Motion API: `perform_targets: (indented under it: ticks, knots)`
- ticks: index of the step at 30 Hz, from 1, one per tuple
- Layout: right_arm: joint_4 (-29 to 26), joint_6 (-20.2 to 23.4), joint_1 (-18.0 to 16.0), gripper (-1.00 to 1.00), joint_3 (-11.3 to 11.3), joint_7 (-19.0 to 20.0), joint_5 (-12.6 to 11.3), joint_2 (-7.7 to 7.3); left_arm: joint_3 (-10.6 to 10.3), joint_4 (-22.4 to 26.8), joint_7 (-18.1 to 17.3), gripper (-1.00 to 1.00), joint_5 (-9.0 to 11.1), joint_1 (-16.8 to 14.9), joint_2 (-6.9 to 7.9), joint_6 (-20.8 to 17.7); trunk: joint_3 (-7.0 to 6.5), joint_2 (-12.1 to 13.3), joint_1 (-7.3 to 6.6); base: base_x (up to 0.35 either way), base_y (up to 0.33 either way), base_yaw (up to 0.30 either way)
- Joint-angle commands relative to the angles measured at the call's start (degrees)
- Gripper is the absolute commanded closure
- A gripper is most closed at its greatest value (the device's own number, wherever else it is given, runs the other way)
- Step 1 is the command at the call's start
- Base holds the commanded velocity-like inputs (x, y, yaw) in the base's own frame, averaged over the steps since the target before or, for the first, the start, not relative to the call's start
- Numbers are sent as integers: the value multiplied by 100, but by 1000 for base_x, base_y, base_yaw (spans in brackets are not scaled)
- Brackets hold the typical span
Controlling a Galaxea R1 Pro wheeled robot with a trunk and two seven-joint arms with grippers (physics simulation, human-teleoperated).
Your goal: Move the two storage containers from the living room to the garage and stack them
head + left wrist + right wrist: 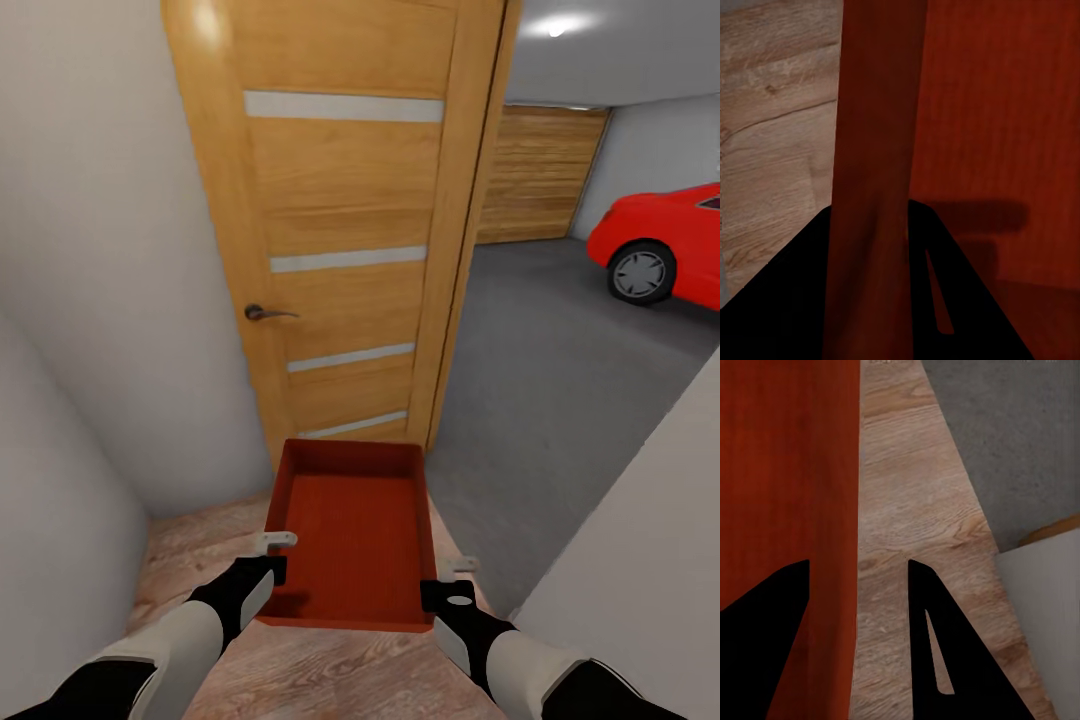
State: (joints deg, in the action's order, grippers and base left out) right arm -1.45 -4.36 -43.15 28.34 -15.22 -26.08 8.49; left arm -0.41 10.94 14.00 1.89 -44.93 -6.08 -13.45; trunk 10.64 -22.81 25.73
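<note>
One orange-red storage container (352, 535) is held in the air in front of the robot, above the light wood-plank floor (200, 545) and just before the doorway to the garage. Its long axis points away from the robot, and its far end is near the bottom of the orange-brown wooden door (340, 230), which stands open to the left of the passage. The inside of the container is empty.

The left end effector (275, 555) is at the near-left corner of the container. In the left wrist view the left wall of the container (874, 180) runs between its two dark fingers (937, 292), so it is closed on this wall. The right end effector (455, 580) is at the near-right corner. In the right wrist view the right wall (847, 540) also passes between the two fingers (945, 645) (one finger is inside the container, the other outside over the planks), but they are open and not closed on it.

Beyond the doorway lies the dark grey concrete floor (560, 370) of the garage. On it, at the far right, stands a red car (665, 245), of which the front part and one wheel are visible. A wooden garage gate (540, 175) closes the back wall. White walls (90, 260) stand on both sides of the robot.
</note>
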Motion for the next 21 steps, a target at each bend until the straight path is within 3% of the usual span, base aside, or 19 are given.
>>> perform_targets:
  ticks: [1, 11, 21]
  knots:
    - [-13, -100, -9, 100, -40, -16, 24, 4, -29, -9, 33, 100, 54, 2, 1, -40, 11, -11, 5, 221, 195, -23]
    - [-13, -100, -9, 100, -41, -14, 24, 4, -29, -4, 33, 100, 50, 2, 1, -37, 9, -11, 5, 235, 207, -9]
    - [-13, -100, -9, 100, -40, -16, 24, 6, -29, -4, 33, 100, 43, 2, 1, -34, -26, -11, 5, 38, 25, -221]
